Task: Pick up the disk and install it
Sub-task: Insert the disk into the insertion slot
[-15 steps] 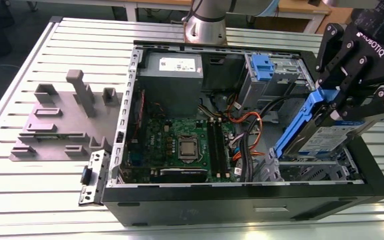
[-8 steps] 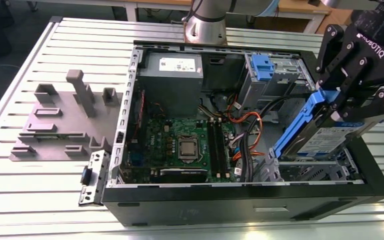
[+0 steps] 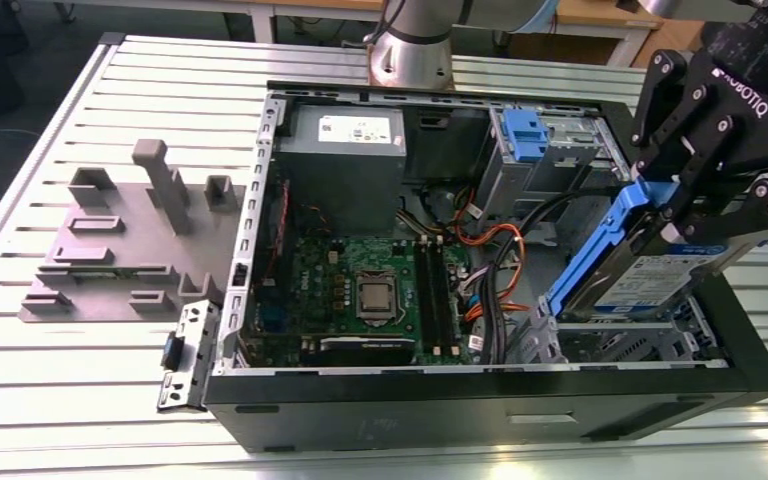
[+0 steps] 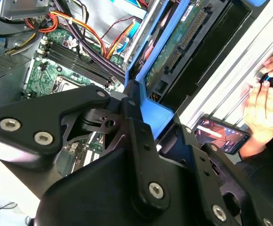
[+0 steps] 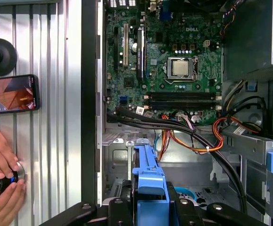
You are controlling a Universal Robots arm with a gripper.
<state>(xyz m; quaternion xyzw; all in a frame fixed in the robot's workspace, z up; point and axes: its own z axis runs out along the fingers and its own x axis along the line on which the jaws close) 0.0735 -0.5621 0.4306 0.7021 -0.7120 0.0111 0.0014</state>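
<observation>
Matt black hand (image 3: 707, 205), smooth blue plastic caddy (image 3: 587, 262), silver metal disk (image 3: 651, 282), ribbed bare-metal table (image 3: 64, 390)

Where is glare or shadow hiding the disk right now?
Exterior view: even light, no glare on the disk, clamped in the gripper. Second wrist view: the gripper's black body covers the lower half; the gap beside the disk is deep shadow. First wrist view: the motherboard is evenly lit, the disk's blue caddy bright.

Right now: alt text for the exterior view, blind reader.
The gripper holds the disk in its blue frame, tilted, at the exterior view's right end of an open computer case. A circuit board and cables lie inside; a grey fixture sits on the slatted table beside it.
</observation>
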